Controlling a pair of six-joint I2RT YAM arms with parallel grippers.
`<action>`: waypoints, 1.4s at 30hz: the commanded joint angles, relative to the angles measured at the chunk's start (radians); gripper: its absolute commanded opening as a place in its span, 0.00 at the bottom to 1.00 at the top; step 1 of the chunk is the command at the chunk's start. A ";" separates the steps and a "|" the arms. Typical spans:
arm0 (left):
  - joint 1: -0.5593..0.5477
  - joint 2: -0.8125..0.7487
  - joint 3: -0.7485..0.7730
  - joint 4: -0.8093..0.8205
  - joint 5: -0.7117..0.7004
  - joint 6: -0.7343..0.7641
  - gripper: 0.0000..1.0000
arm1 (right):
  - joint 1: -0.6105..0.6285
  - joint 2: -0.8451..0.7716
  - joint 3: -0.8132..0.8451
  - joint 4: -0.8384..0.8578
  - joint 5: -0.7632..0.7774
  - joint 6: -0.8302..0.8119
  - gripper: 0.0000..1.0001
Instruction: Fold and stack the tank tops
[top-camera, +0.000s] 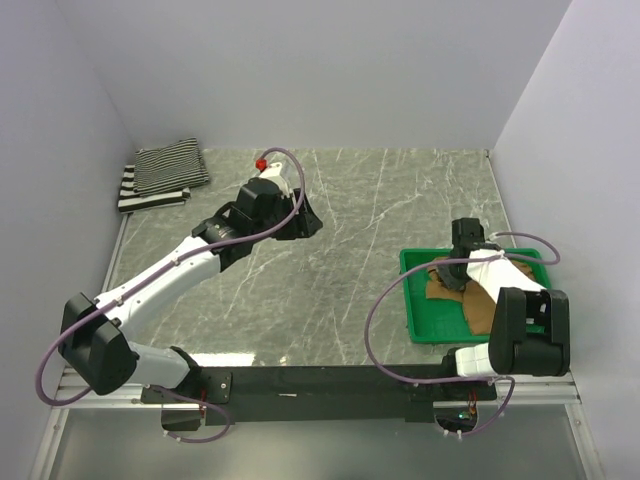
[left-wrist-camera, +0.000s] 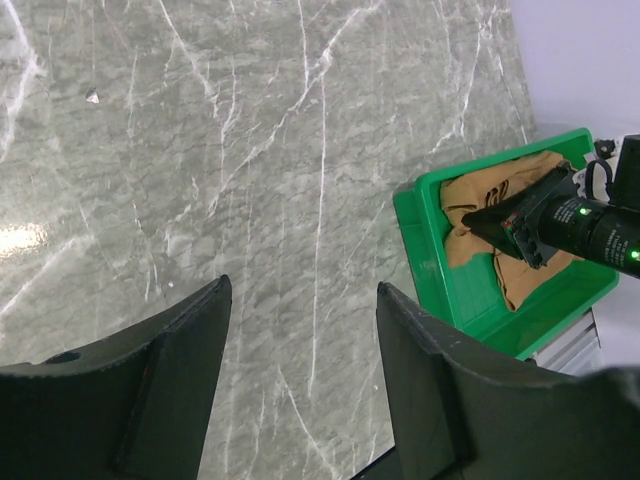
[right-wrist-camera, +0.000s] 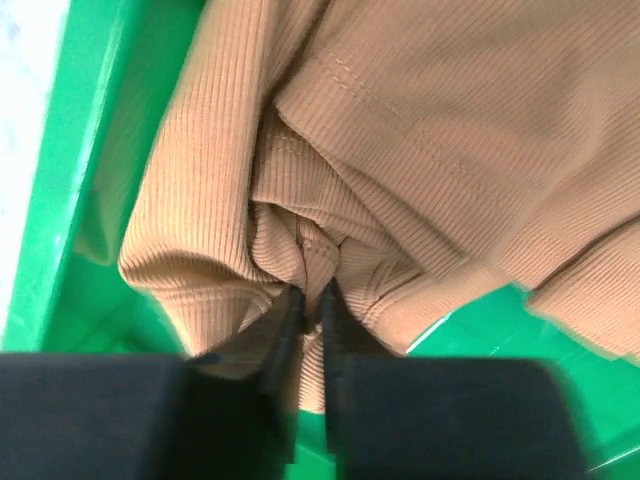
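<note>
Tan-brown tank top (right-wrist-camera: 400, 150) lies bunched in the green tray (top-camera: 412, 300) on your right, and your right fingers (right-wrist-camera: 292, 312) are pinched onto a fold of it. Your left fingers (left-wrist-camera: 190, 340) hang spread apart above the marble surface (left-wrist-camera: 250, 150). Both striped tank tops (top-camera: 165, 175) sit stacked at the far left corner.

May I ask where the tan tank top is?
The tan tank top lies in the green tray, top view's right side, pinched by the right tool.
</note>
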 joint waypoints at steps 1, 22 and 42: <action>0.000 0.015 0.002 0.036 0.013 0.023 0.65 | -0.015 -0.016 -0.013 0.044 0.001 -0.005 0.00; 0.010 -0.181 0.126 -0.044 -0.096 0.030 0.61 | 0.039 -0.512 0.912 -0.162 -0.549 -0.245 0.00; 0.039 -0.353 0.077 -0.080 -0.246 0.007 0.61 | 0.795 -0.118 1.036 -0.008 -0.247 -0.245 0.00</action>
